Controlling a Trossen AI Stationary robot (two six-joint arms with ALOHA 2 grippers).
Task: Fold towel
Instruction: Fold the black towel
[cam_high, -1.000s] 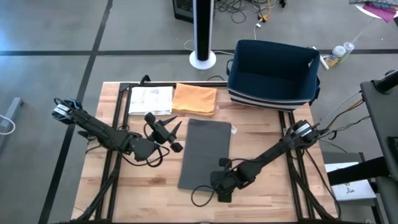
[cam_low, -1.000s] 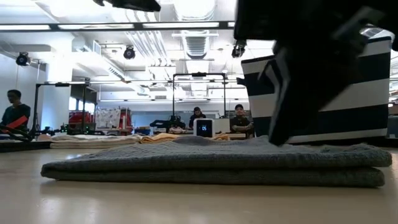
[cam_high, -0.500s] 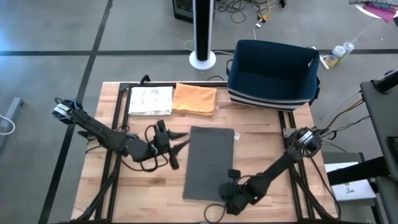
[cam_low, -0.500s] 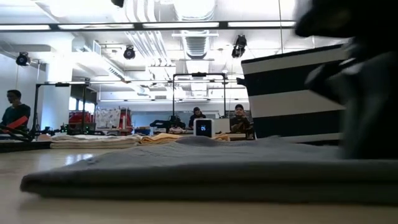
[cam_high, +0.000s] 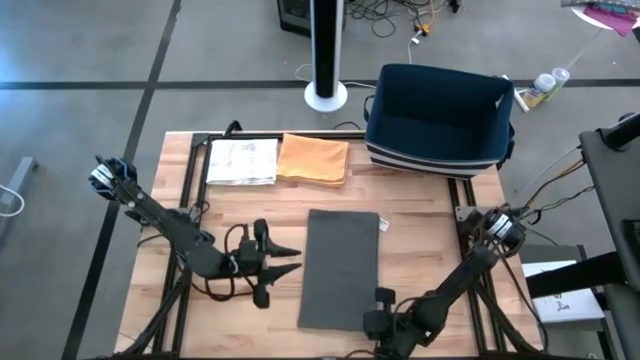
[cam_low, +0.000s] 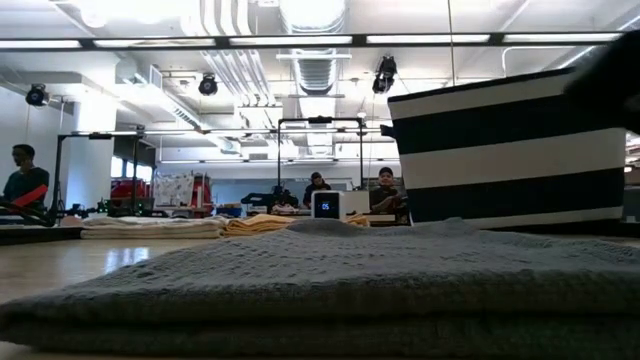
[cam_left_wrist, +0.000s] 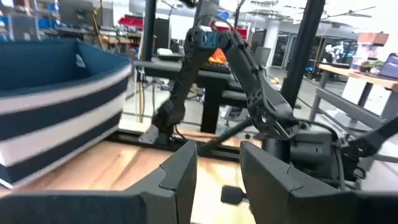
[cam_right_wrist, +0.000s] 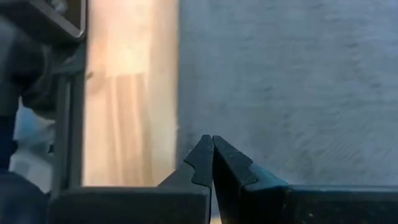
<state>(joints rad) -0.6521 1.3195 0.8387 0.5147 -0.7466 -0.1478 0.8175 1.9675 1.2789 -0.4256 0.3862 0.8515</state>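
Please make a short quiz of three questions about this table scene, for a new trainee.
1. True or false: the left gripper is shut on the grey towel.
2. What lies beside the orange cloth, away from the striped basket? A) a white folded cloth B) a bottle C) a box
3. Fill in: the right gripper is ____, at the near edge of the grey towel.

Key: 1 false, it is open beside the towel; 2 A, the white folded cloth; 3 shut.
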